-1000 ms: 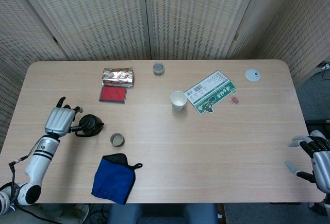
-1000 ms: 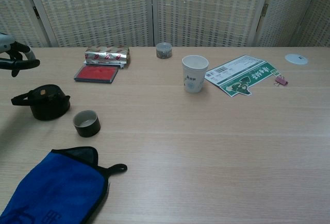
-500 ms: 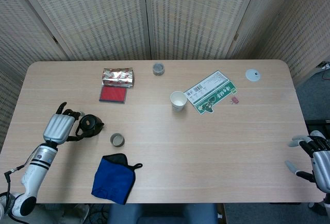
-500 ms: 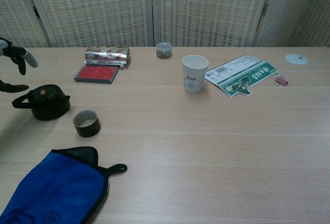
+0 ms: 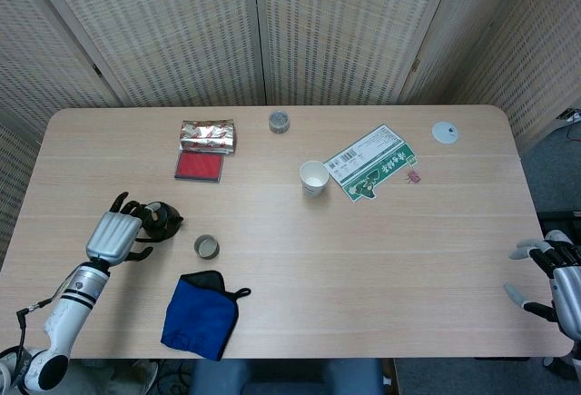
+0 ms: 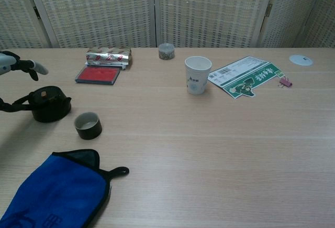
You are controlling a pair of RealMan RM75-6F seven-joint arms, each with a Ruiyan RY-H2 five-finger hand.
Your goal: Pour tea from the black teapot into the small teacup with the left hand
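From the head view, a pale wooden table (image 5: pixel 363 250) stands before woven screens. The left hand (image 5: pixel 116 234), fingers spread, holding nothing, sits just beside one black teapot (image 5: pixel 162 219); one small teacup (image 5: pixel 206 247) lies near the teapot. The right hand (image 5: pixel 556 277) hangs open at the table's right edge. From the chest view, the teacup (image 6: pixel 87 125) stands just beside the teapot (image 6: pixel 48 104), near one blue cloth (image 6: pixel 57 191).
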